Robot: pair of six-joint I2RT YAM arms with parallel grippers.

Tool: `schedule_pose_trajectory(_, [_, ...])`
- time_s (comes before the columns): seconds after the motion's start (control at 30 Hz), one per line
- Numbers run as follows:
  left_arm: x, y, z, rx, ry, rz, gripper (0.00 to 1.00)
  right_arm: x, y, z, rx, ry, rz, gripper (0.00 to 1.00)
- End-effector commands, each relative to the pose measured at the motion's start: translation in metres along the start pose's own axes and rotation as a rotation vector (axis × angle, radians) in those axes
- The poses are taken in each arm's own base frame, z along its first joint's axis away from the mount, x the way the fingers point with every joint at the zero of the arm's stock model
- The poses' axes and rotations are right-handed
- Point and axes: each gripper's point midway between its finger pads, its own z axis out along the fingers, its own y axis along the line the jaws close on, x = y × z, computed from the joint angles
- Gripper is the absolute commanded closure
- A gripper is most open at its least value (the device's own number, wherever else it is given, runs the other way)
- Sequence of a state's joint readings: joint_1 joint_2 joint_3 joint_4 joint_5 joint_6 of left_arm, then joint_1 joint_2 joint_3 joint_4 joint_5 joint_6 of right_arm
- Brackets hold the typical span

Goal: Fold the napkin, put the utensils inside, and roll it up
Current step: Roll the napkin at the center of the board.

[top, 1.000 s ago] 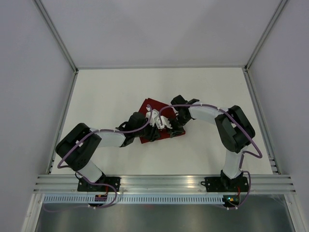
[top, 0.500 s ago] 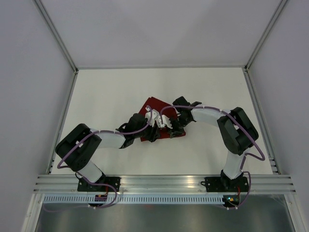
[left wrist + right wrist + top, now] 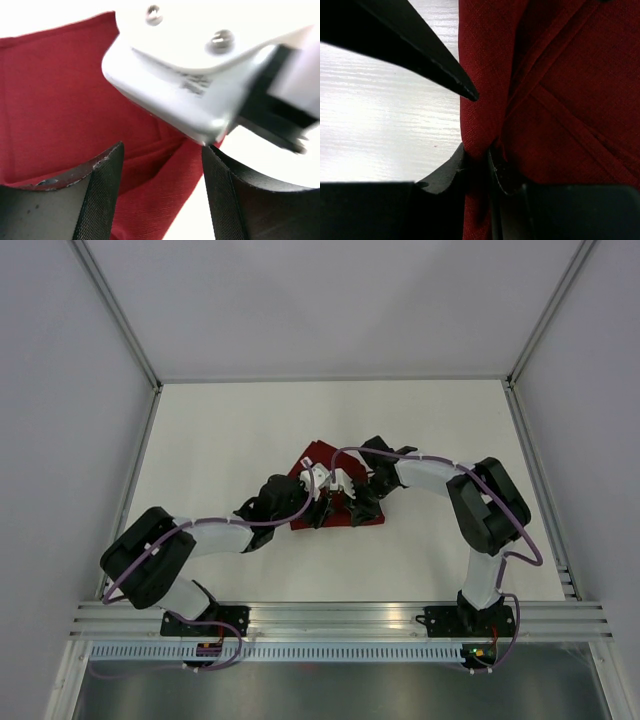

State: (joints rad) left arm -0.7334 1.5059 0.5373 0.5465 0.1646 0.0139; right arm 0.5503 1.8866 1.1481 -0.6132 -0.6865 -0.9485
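Starting on the left: my left claw [image 3: 162, 155] has its fingers spread apart, hovering right over the near-left edge of the napkin [image 3: 60, 90] and not gripping anything as far as I can see. My guess is it's lining up for a bite on that edge.

The napkin sits in the middle of the table [image 3: 220, 440], wedged between both arms. It's dark red and looks doubled over already. I can see layered edges and a stitched hem, and it's a bit rumpled.

Over on the right, the right claw [image 3: 477, 155] is nearly closed and pinching a bunched fold of the cloth's edge, I'd say to hold the fold in place.

I can't spot the utensils anywhere in these views.
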Motion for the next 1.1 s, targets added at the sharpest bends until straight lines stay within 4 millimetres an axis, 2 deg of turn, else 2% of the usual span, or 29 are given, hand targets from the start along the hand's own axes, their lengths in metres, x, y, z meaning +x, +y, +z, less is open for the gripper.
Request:
schedule_pose_trajectory(0.0, [-0.044,0.001,-0.001,-0.001,-0.144,0.14,0.32,0.066,0.048,0.011,-0.136,0.227,0.273,0.86])
schedule_pose_trajectory(0.27, [-0.048,0.003,-0.015,-0.025,-0.159,0.149,0.34,0.065,0.05,0.012,-0.207,0.263,0.335,0.86])
schedule_pose_trajectory(0.3, [-0.048,0.004,-0.017,-0.031,-0.162,0.147,0.33,0.061,0.044,0.011,-0.204,0.256,0.333,0.87])
schedule_pose_trajectory(0.37, [-0.047,0.003,-0.022,-0.035,-0.16,0.152,0.33,0.062,0.047,0.012,-0.244,0.271,0.368,0.87])
schedule_pose_trajectory(0.47, [-0.041,-0.002,-0.024,-0.033,-0.142,0.172,0.34,0.053,0.035,0.01,-0.266,0.27,0.385,0.86])
schedule_pose_trajectory(0.53, [-0.038,-0.007,-0.024,-0.03,-0.13,0.194,0.34,0.057,0.033,0.013,-0.3,0.284,0.403,0.87])
schedule_pose_trajectory(0.6, [-0.035,-0.013,-0.023,-0.022,-0.122,0.224,0.35,0.053,0.028,0.01,-0.32,0.291,0.416,0.87])
schedule_pose_trajectory(0.67, [-0.03,-0.013,-0.022,-0.043,-0.106,0.248,0.36,0.06,0.029,0.011,-0.361,0.317,0.446,0.86])
schedule_pose_trajectory(0.7, [-0.029,-0.017,-0.021,-0.045,-0.102,0.28,0.35,0.057,0.022,0.011,-0.36,0.311,0.441,0.86])
schedule_pose_trajectory(0.73, [-0.026,-0.02,-0.02,-0.04,-0.094,0.299,0.35,0.062,0.023,0.015,-0.386,0.322,0.45,0.86])
schedule_pose_trajectory(0.8, [-0.026,-0.028,-0.018,-0.037,-0.103,0.363,0.33,0.062,0.021,0.01,-0.412,0.327,0.473,0.86])
schedule_pose_trajectory(1.07, [-0.003,-0.059,0.008,0.058,0.008,0.548,0.31,0.08,0.01,0.002,-0.465,0.357,0.544,0.86])
